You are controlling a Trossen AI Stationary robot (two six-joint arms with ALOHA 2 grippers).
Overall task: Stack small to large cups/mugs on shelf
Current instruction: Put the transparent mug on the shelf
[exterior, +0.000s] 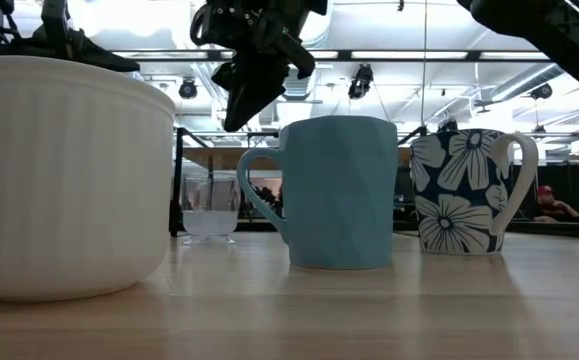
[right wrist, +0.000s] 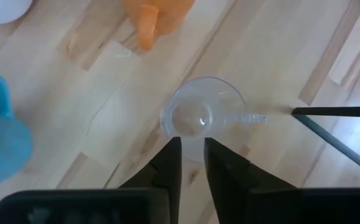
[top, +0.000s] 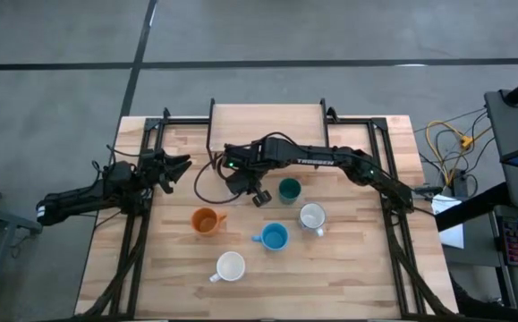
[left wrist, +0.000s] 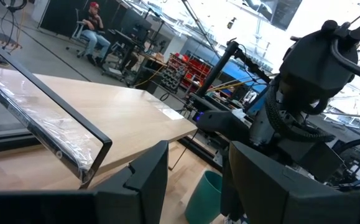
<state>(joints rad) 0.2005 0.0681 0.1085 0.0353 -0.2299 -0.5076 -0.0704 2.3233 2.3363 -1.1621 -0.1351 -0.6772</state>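
Right wrist view: your right hand [right wrist: 192, 163] hovers above the clear glass cup [right wrist: 203, 118], fingers slightly apart, presumably lining up a grasp; glass stands beside the shelf [top: 267, 116], orange mug [right wrist: 158, 15] nearby.

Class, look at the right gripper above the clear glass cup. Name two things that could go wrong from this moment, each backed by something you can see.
1. The right gripper hangs above the clear glass cup with only a narrow gap between its fingers; descending like that, it might strike the rim rather than straddle it.
2. The orange cup and the shelf's black leg are nearby, so a nudged glass could knock into either.
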